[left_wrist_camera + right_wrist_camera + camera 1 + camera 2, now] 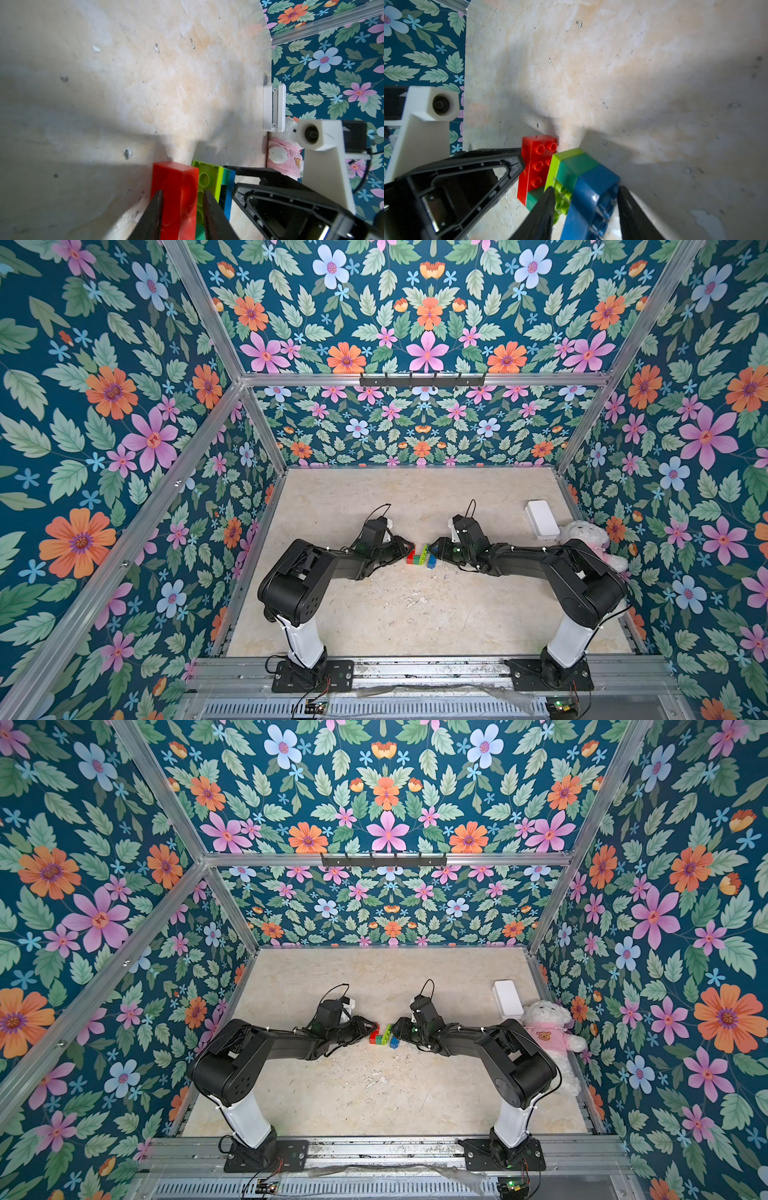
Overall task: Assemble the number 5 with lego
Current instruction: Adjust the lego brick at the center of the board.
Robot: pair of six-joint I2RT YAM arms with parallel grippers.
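left gripper [184, 195] clamps red brick [176, 180] | right gripper [586, 190] pinches blue-green-lime stack [591, 182], tilted | risk: halves meet askew, push pops stack loose or red brick slips

Your rig: matte-black jointed left arm [303, 576] and matching right arm [598, 593]. Each has a white tapered lower link [301, 639] on a black bolted base plate [311, 675]. A thin black cable loop [386, 506] and a small green LED [456, 549] sit at each wrist. The white blocky camera housing [318, 133] has a round lens. The black open-triangle gripper fingers [471, 165] have tiny screws along the frame.
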